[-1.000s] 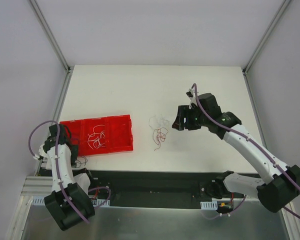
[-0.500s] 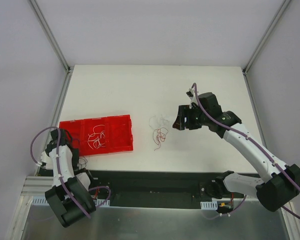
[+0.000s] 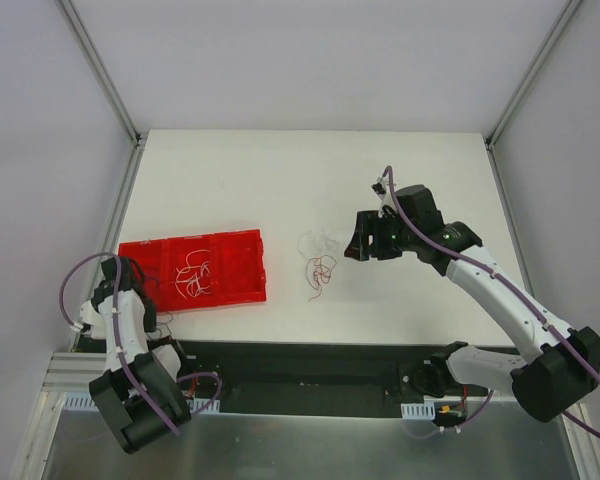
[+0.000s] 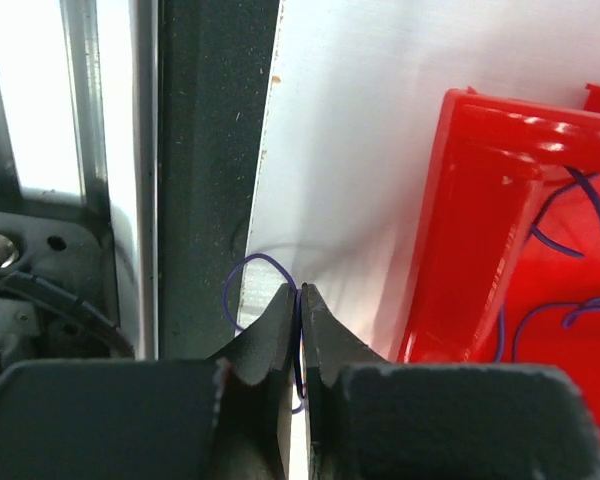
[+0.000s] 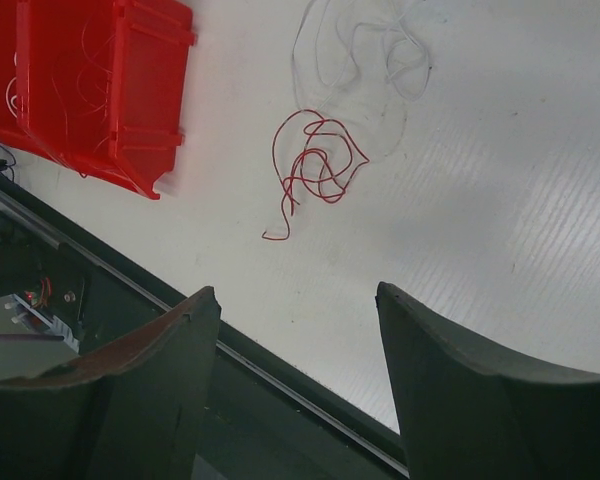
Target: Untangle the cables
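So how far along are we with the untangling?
Not done yet: several wires lie in the red bin, though I can't tell if they are fully separated. In hand: the left tool is shut on a purple wire at the table edge beside the bin. Left: a red wire and a whitish wire overlap on the table, with the open right tool above, touching neither.
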{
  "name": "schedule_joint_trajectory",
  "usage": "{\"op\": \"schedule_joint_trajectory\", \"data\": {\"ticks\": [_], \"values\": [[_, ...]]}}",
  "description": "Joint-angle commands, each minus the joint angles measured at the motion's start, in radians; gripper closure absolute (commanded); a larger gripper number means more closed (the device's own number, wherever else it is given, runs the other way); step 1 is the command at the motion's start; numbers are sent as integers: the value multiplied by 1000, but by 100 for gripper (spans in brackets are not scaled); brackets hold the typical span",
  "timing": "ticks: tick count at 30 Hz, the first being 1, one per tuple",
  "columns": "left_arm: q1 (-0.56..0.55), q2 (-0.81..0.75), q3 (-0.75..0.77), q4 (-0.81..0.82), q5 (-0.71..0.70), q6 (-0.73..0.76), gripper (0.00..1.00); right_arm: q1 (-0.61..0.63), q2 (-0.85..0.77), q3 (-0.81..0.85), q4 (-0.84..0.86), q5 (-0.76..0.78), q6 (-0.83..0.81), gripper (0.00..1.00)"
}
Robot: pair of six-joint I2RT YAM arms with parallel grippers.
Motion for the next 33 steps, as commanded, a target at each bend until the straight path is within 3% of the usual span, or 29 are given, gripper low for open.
{"op": "schedule_joint_trajectory", "data": {"ticks": [1, 5, 10, 22, 26, 28, 30, 33], "values": [[12, -40, 130, -154, -25, 10, 100, -10, -1, 4, 23, -18, -4, 33], [12, -91, 275, -241, -26, 40, 100, -11, 5, 10, 25, -26, -1, 33], [12, -94, 368, -188, 36, 102, 100, -13, -1, -2, 49, -34, 20, 33], [12, 284, 378, 149, 164, 251, 100, -13, -24, -13, 64, -15, 37, 33], [12, 367, 416, 151, 179, 259, 97, -13, -39, -23, 83, -14, 51, 33], [12, 361, 427, 135, 153, 260, 62, -13, -55, -40, 101, -6, 60, 33], [12, 331, 440, 107, 95, 262, 16, -13, -68, -51, 101, -2, 56, 33], [6, 260, 459, 84, 63, 279, 8, -16, -78, -63, 98, 14, 45, 33]]}}
